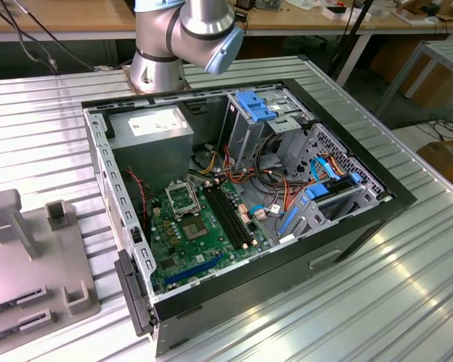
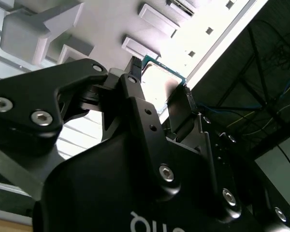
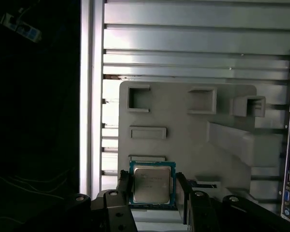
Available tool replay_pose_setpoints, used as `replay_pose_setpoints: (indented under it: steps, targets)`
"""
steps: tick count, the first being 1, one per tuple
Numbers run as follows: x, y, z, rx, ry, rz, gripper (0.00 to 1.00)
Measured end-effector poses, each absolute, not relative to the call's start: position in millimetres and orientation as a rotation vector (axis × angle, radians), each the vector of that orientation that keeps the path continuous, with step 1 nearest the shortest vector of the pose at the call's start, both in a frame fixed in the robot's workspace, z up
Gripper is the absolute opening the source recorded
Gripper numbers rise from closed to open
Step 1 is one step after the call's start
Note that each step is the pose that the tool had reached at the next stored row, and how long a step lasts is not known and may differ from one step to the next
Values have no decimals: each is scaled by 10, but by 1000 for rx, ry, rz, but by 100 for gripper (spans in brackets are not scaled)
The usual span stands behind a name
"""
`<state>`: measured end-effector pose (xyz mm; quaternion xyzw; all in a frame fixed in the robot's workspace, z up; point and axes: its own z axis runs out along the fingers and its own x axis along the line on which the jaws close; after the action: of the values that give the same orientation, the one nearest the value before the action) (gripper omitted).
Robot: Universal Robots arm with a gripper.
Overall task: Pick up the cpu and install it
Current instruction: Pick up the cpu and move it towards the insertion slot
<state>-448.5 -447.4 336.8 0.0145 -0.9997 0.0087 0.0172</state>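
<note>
The cpu is a small square chip with a silver-grey top and a thin green rim. It sits between the two black fingers of my gripper, which is shut on its opposite edges. In the first wrist view it hangs over the edge of the grey fixture tray. The second wrist view shows the same grip from behind: the cpu is pinched at the fingertips. In the exterior view the open computer case lies on the table, with the square black socket on its green motherboard.
The grey fixture tray with upright blocks and recesses lies at the exterior view's left, beside the case. Inside the case are the grey power-supply box, long black memory slots, drive cages and loose cables. The arm's base stands behind the case.
</note>
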Motion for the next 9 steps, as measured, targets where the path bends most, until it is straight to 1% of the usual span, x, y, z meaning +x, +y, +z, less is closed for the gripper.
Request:
replay_pose_setpoints:
  steps: [9]
  targets:
    - [-4485, -4475, 3491, 46, -3107, 16, 47]
